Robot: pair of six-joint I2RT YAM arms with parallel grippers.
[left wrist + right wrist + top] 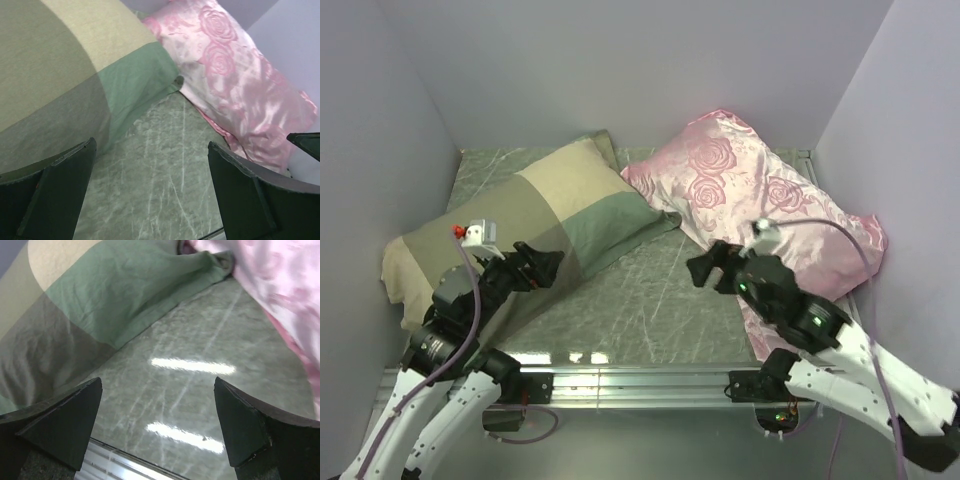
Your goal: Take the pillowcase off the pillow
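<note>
The pillowcase, in beige, olive and grey-green blocks, lies stuffed and diagonal across the left half of the table; it also fills the upper left of the left wrist view and of the right wrist view. The pillow inside it is hidden. My left gripper hovers open over the pillowcase's near edge, and its fingers frame bare table. Right of the table's middle my right gripper is open with nothing between its fingers.
A shiny pink rose-patterned pillow lies on the right side, touching the pillowcase's far right corner. The green marbled tabletop shows between the two. White walls close in the left, back and right. A metal rail runs along the near edge.
</note>
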